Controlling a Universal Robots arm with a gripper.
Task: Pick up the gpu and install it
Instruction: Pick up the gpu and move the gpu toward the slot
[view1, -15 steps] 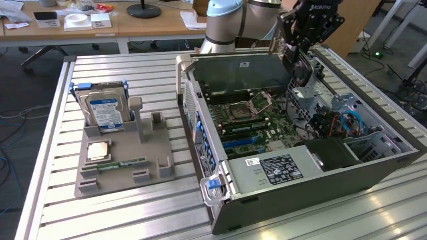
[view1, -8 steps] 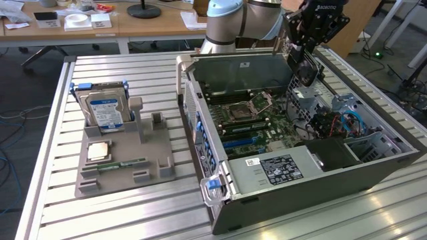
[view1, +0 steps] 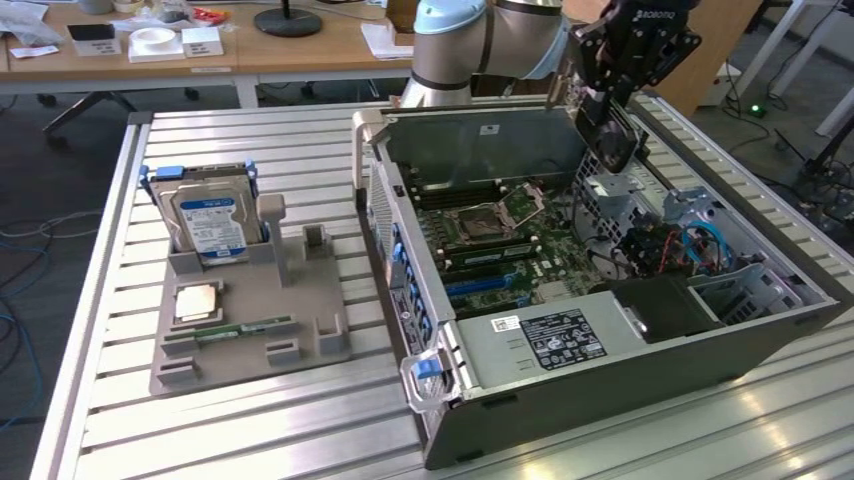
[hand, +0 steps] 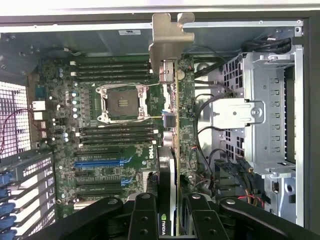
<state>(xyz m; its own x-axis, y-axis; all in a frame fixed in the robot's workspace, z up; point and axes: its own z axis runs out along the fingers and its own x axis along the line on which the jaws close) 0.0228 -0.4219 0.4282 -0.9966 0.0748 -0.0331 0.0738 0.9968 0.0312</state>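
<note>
Gripper (hand: 169, 220) mostly closed, clamped on gpu (view1: 613, 143), card held edge-on between the fingers. Gpu hangs over the open case (view1: 627, 360), above the motherboard (hand: 112, 145), not seated.

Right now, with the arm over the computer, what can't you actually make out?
Wrist view: the gpu stands edge-on, its faces unseen; it hides the motherboard strip behind it.
Exterior view: the gripper covers the gpu's upper part.
Exterior view: the power supply label is too small to read.
</note>
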